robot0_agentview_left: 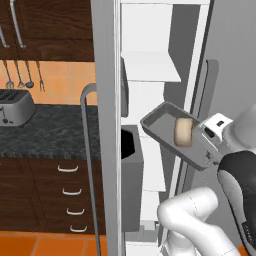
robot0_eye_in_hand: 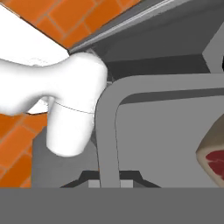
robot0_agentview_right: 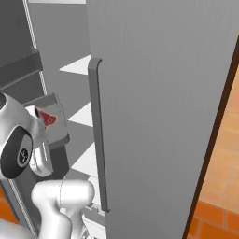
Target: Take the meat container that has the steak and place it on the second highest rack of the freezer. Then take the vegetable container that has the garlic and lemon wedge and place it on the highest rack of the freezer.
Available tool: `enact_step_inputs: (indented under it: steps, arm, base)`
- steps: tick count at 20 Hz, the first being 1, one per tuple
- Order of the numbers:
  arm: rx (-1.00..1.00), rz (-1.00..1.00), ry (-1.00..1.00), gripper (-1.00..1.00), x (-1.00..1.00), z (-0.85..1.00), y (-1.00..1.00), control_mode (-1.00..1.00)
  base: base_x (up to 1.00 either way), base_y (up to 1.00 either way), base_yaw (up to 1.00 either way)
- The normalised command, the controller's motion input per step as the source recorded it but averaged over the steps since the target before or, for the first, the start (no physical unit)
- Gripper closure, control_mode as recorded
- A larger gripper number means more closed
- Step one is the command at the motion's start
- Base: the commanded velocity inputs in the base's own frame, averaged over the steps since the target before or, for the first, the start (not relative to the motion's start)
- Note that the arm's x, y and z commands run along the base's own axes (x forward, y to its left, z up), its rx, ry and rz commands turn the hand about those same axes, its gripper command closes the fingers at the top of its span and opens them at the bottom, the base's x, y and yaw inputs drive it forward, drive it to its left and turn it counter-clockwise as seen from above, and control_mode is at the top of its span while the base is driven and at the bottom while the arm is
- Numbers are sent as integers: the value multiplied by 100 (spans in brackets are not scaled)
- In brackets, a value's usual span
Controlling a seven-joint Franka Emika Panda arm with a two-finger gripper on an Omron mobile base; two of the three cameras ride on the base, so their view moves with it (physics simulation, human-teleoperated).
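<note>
meat container (robot0_agentview_left: 165, 127): shallow rectangular grey metal tray with sloped sides, held in the air in front of the open freezer (robot0_agentview_left: 150, 67), at about the height of the white shelf (robot0_agentview_left: 150, 67) seen behind it, lower than the freezer's top.
steak (robot0_agentview_left: 183, 132): lies in the tray toward the end nearest the hand; from the left base view its cream-white fat rim faces the camera; the right base view and the hand view show red meat inside a pale edge.
long axis: the tray's long side runs from the gripper (robot0_agentview_left: 209, 142) away toward the freezer's open doors, its far end pointing at the freezer's dark dispenser recess (robot0_agentview_left: 129, 145); the tray is tilted, with the far end higher than the held end.
fingers: closed tight on the near short rim of the meat container, carrying it.
freezer doors: grey-silver, each with a long vertical handle (robot0_agentview_right: 99, 135); the tray sits between them.
writing: a small round mark on the arm's dark joint, too small to read.
</note>
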Motion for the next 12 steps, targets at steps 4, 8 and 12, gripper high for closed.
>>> enact_step_inputs:
  steps: [4, 8, 12]
  arm:
    - [7, -40, 0, 100, 64, 0, 30, -100]
    - [22, -21, -4, 100, 60, 0, 3, -100]
    - [32, 3, -2, 100, 83, -1, 1, -100]
  base:
    - [0, 0, 0]
    - [0, 0, 0]
    - [0, 0, 0]
